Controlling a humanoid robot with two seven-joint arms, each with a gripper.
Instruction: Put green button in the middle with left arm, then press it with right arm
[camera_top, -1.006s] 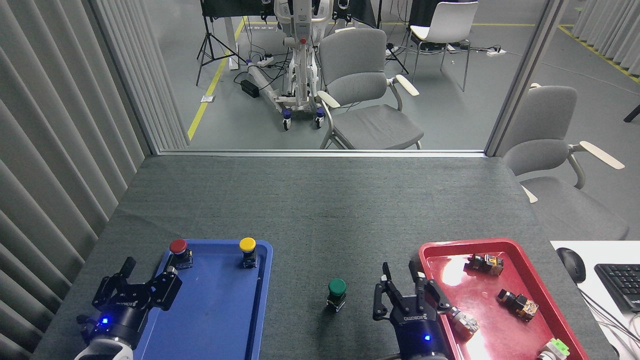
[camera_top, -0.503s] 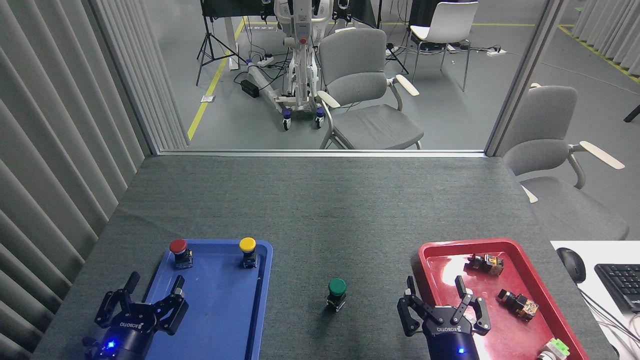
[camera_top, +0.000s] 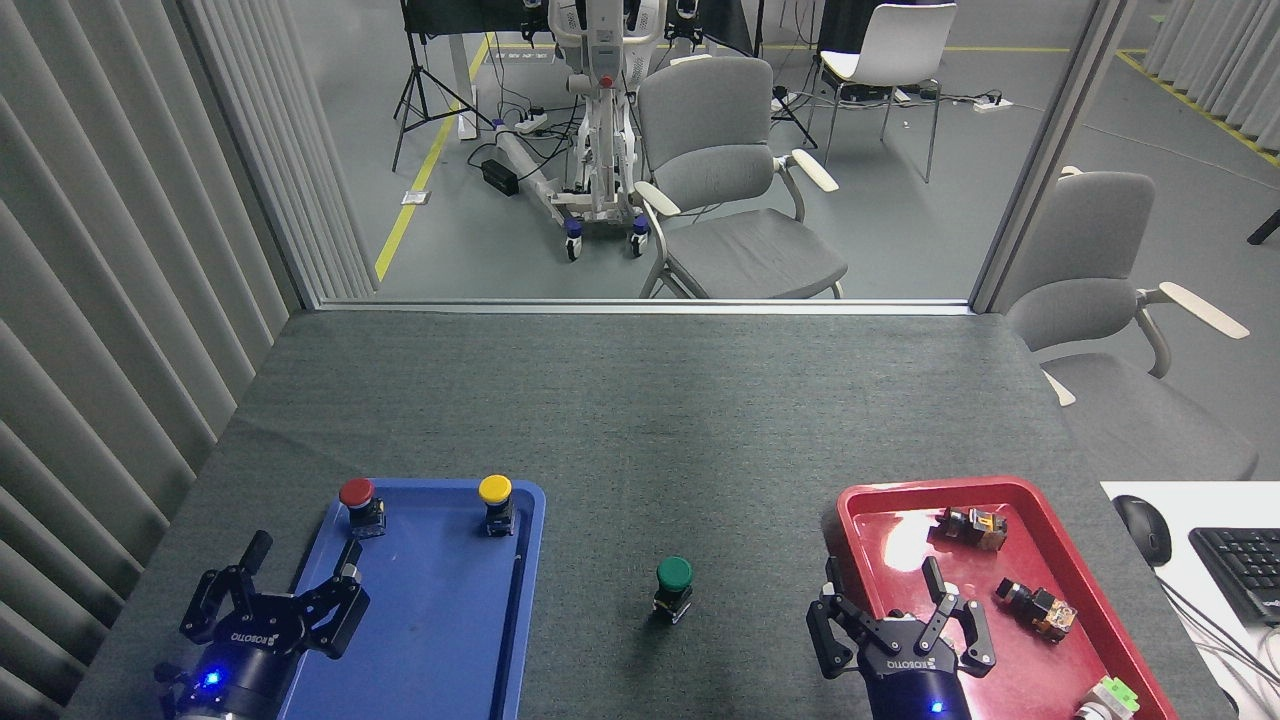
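**Camera Arrangement: Single Head View**

One camera, mounted at the robot's head, faces forward and downward over the grey tabletop. Both arms enter from the bottom edge. The far room shows beyond. No second view is supplied.

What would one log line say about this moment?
green domed push-button: upright on grey felt tabletop, untouched | left gripper: open | right gripper: open over red tray

Even, bright overhead light is filling a sharp frame. Glare is blooming on the red tray just beyond and beside the right gripper. Soft shadows are pooling under both grippers. Straight lines are bowing slightly toward the edges.
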